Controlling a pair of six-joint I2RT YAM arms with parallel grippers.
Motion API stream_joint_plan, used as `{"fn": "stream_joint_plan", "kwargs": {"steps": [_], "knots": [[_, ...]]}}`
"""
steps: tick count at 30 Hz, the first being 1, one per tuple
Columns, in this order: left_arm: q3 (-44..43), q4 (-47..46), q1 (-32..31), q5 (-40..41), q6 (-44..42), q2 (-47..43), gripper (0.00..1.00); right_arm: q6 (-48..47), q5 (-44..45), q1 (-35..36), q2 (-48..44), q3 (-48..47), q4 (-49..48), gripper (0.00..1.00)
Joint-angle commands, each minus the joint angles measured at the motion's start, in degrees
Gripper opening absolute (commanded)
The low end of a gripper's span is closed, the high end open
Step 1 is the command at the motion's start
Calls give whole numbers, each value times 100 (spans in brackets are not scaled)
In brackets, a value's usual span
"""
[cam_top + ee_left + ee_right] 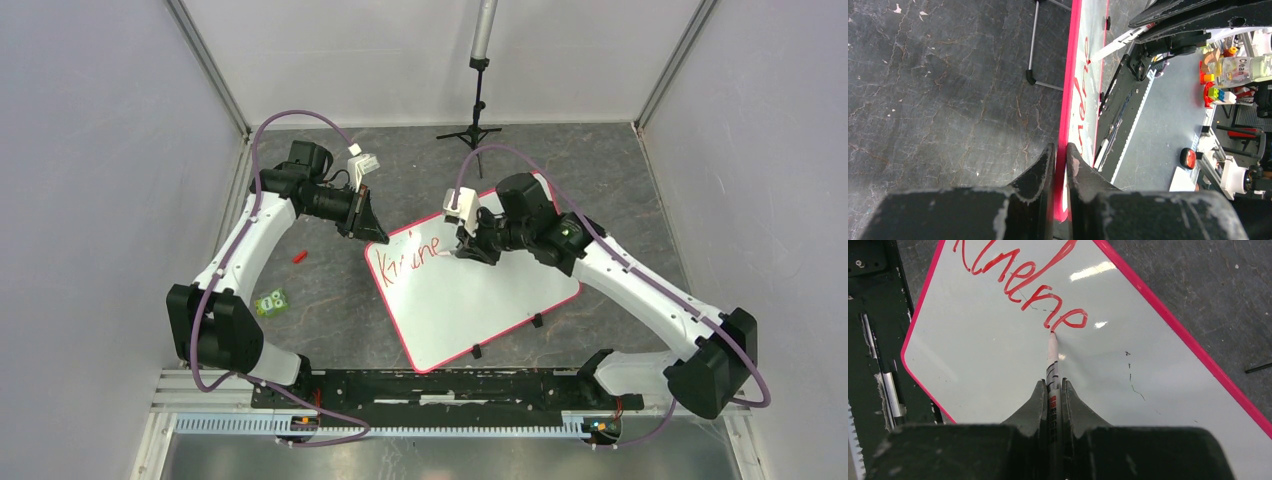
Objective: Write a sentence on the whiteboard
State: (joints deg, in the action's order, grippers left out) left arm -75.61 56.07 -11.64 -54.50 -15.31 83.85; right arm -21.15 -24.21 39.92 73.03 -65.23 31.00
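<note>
Jaws tight — marker (pixel 1053 365) right, whiteboard (pixel 1068 100) left

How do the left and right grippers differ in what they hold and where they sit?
The left gripper clamps the pink rim of the whiteboard; the right gripper clamps a marker. The left gripper sits at the board's edge, the right gripper over its white surface, marker tip at the end of the red writing. Both are shut.
</note>
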Motion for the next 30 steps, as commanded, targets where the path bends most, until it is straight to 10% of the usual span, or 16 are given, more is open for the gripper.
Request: {"fn": "stream_joint_plan", "kwargs": {"steps": [1,30], "knots": [[3,-39,-14,-95,-56,-21,2,-143,382,-24,-125,58,68,0],[-5,-40,-14,-140,-55,-41,2,-250,302,-336,295,-810,98,0]]}}
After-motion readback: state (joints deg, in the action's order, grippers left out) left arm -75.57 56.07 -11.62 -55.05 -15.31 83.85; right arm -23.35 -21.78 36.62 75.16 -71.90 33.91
